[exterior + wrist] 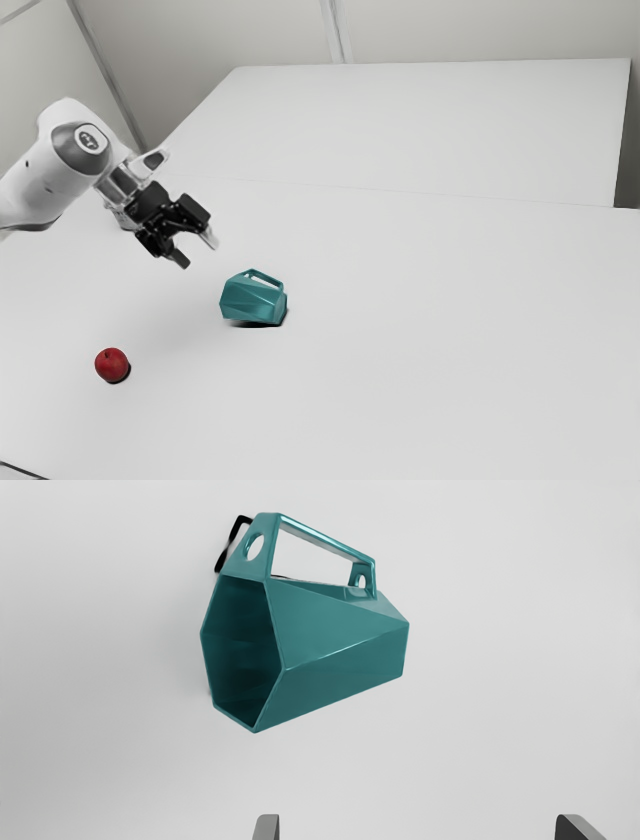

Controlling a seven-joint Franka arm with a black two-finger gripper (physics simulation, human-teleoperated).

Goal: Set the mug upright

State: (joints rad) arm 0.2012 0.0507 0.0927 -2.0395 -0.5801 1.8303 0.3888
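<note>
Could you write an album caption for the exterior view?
A robot arm, jaws open, hangs above a white table where a teal mug lies on its side near a round red object.

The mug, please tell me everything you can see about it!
The mug is blue-green, with flat, angled sides and a wide open mouth. Its handle has a hole at each end. It looks smooth and a bit shiny, but I can't tell what it's made of. It lies on its side on the white table, not upright. My open gripper isn't touching it.
</note>
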